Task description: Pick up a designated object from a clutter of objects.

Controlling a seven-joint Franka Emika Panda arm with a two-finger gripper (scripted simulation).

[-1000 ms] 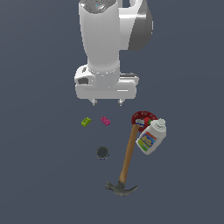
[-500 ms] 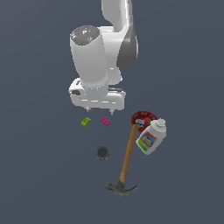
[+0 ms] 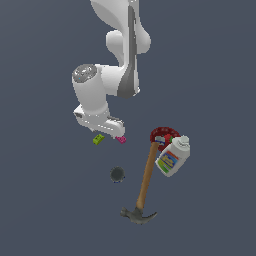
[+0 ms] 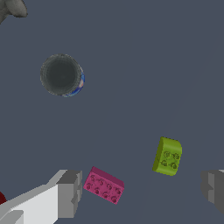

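In the wrist view the gripper (image 4: pixel 142 190) is spread wide: one finger (image 4: pixel 68 192) shows with its white body, the other finger (image 4: pixel 213 189) is cut off by the picture's edge, and nothing is held between them. Both fingertips are only partly visible, so their full shape cannot be seen. Between the fingers lie two small bricks on the dark floor. The pink brick (image 4: pixel 104 185) is just beside the first finger, perhaps touching it; I cannot tell for sure. The lime-green brick (image 4: pixel 168 156), the task's thing, is near the pink one but apart from it, between the two fingers and not touched by either. Its studs face the camera.

Farther from the gripper in this view is a small dark round thing (image 4: pixel 61 75) with a little blue at its rim; its surface is hard to make out. At one corner a grey piece of the hammer head (image 4: pixel 13 8) is cut off, and at another edge a red sliver (image 4: pixel 1 197) shows only in part.

In the exterior view the arm's white hand (image 3: pixel 100 120) hangs low over the two bricks and hides the fingers. The green brick peeks out under it, on the exterior view's left of the pink one. The dark round thing lies nearer to the camera. To the exterior view's right, the hammer (image 3: pixel 144 187) lies with its wooden handle end touching a red round item (image 3: pixel 162 134), which the white labelled bottle (image 3: pixel 172 157) partly covers. Whether the red item holds anything cannot be seen.
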